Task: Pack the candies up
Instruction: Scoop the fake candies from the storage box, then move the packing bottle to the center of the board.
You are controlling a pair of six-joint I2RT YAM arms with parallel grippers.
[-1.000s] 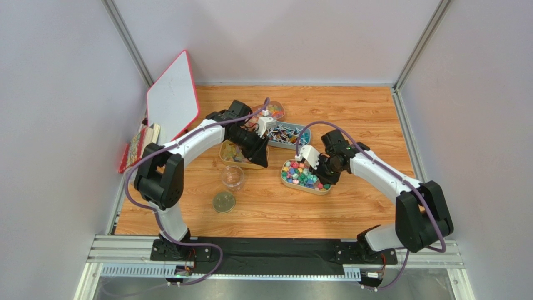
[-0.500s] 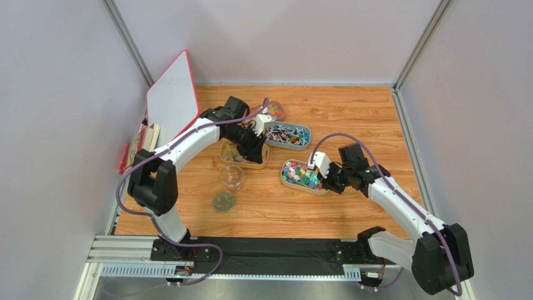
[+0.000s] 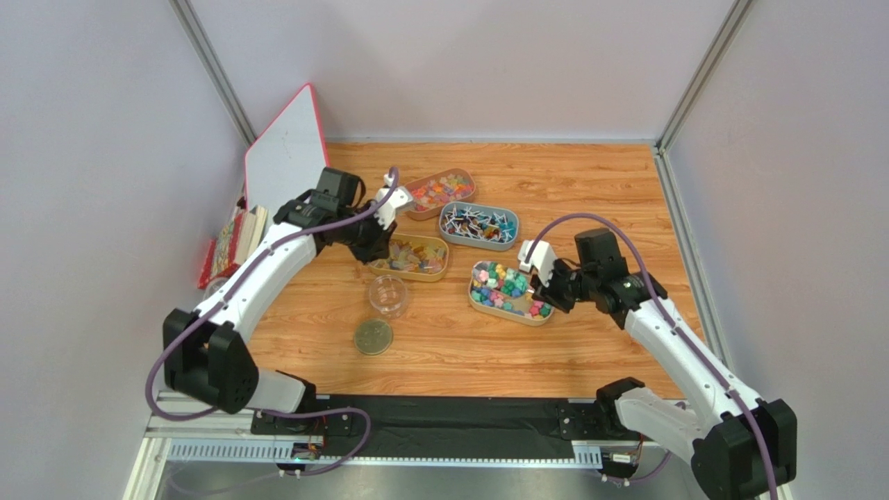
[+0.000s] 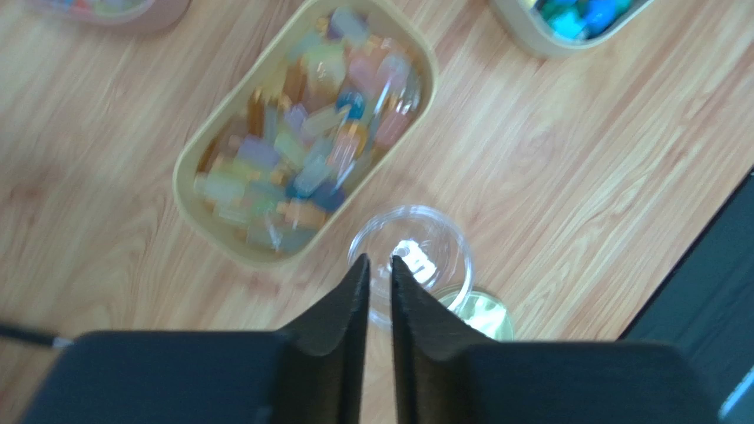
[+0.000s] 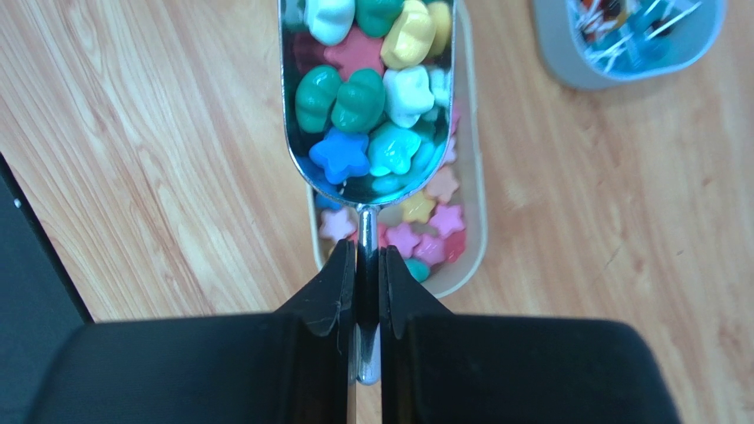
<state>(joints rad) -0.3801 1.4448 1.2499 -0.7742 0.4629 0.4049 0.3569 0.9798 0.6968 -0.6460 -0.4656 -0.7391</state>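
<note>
Right wrist: right gripper [image 5: 367,265] pinching metal scoop [image 5: 366,225] handle, bowl heaped with candies [image 5: 341,97], above tan tray [image 5: 478,177]. Left wrist: left gripper [image 4: 372,265] pressed nearly together, empty, over clear jar [image 4: 434,252].

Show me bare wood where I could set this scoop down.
Free: the near wood between lid and bright-candy tray; the far wood right of the grey tray. Crowded: mid-table around the jar and tan tray.

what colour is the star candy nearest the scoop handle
Blue star-shaped candy in the metal scoop; right wrist view.
</note>
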